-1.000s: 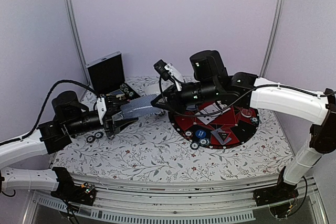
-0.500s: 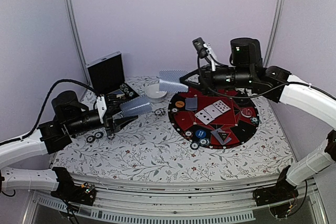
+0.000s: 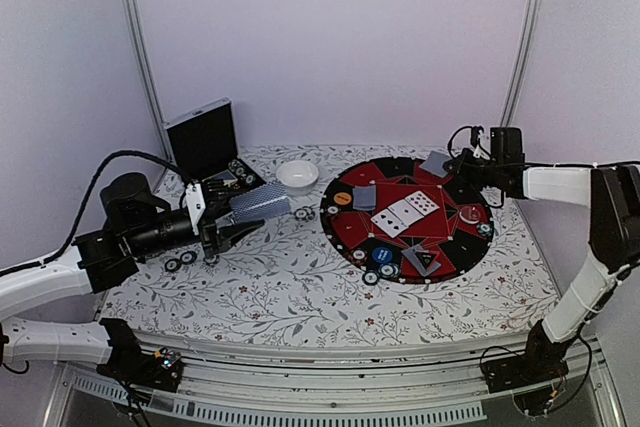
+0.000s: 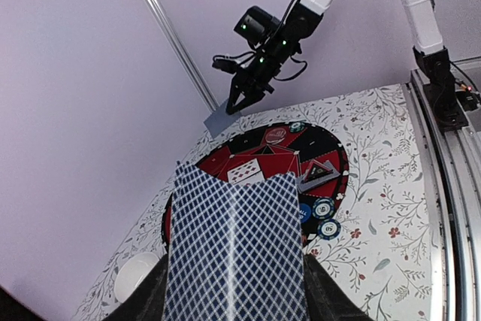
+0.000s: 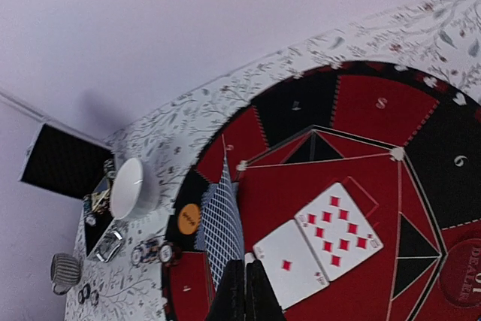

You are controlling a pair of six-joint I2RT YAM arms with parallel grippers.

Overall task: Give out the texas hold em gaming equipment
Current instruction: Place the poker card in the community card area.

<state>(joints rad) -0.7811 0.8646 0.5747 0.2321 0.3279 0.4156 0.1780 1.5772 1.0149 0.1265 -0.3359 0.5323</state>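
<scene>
My left gripper (image 3: 232, 219) (image 4: 234, 295) is shut on a stack of playing cards (image 3: 256, 201) (image 4: 233, 249) with blue lattice backs, held over the table's left side. At the far right rim of the round red-and-black mat (image 3: 455, 247), my right gripper (image 3: 457, 163) (image 5: 245, 264) is shut on a single card (image 3: 436, 163) (image 5: 222, 216), which shows edge-on in the right wrist view. On the mat lie two face-up diamond cards (image 3: 405, 210) (image 5: 319, 242), a face-down card (image 3: 365, 197), an orange disc (image 3: 343, 198), a blue disc (image 3: 383, 254) and teal chips (image 3: 380, 273).
A white bowl (image 3: 297, 175) sits behind the mat's left edge. A black silver-edged case (image 3: 203, 137) stands open at the back left. Loose chips lie near the left gripper (image 3: 180, 262) and by the mat (image 3: 303, 213). A red dealer chip (image 3: 470, 214) lies on the mat's right.
My right arm drew one card off the left gripper's stack and swung it down and across to the mat's far right rim. The left arm stayed put.
</scene>
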